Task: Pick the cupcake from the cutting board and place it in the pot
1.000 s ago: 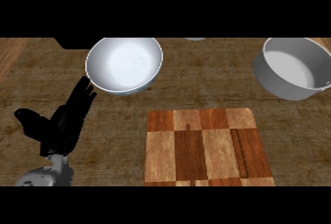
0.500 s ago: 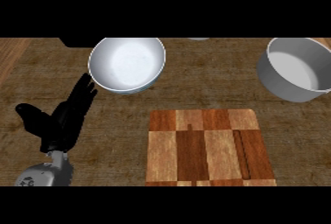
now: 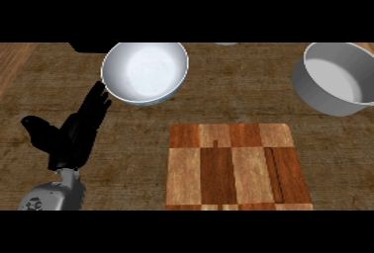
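Here, the head view shows the left hand [image 3: 70, 138] resting at the lower left, fingers straight and open, holding nothing. Just beyond its fingertips sits a round white bowl [image 3: 145, 72]. A checkered wooden cutting board [image 3: 235, 168], rectangular, lies on the brown textured counter [image 3: 241, 99]. A grey cylindrical pot [image 3: 337, 76] stands at upper right. The cupcake cannot be seen.

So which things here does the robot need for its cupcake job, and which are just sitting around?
For the job:
- cutting board, no cupcake showing on it
- pot, at the far right
- left hand, open, at the left

Just sitting around:
- white bowl, beyond the left hand

The right hand does not show.
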